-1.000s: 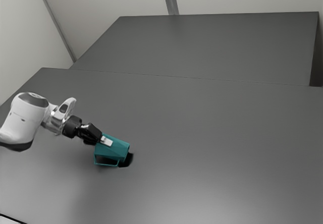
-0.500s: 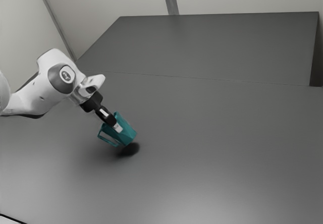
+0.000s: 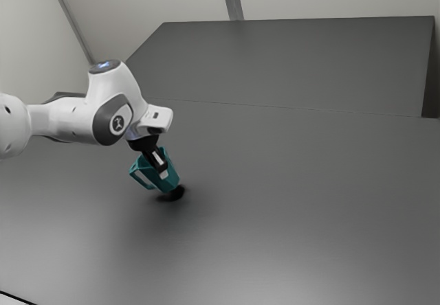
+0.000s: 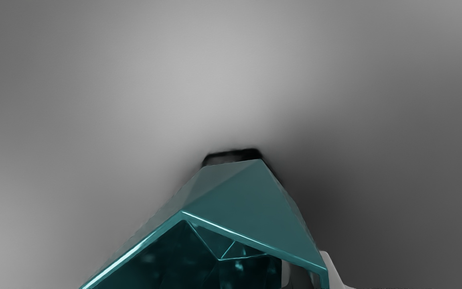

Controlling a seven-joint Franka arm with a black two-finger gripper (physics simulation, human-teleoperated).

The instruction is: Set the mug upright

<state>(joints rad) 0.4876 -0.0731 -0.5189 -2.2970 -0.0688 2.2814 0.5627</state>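
My hand [image 3: 163,174] pinches the mug [image 3: 172,181]; if I let go while it leans, it could flop onto the worktop [image 3: 289,195]

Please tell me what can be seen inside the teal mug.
Inside the mug, faceted walls show, and one finger of the tool reaches in past the rim. I cannot see the wall behind that finger, nor the interior beyond the wrist view's edge.
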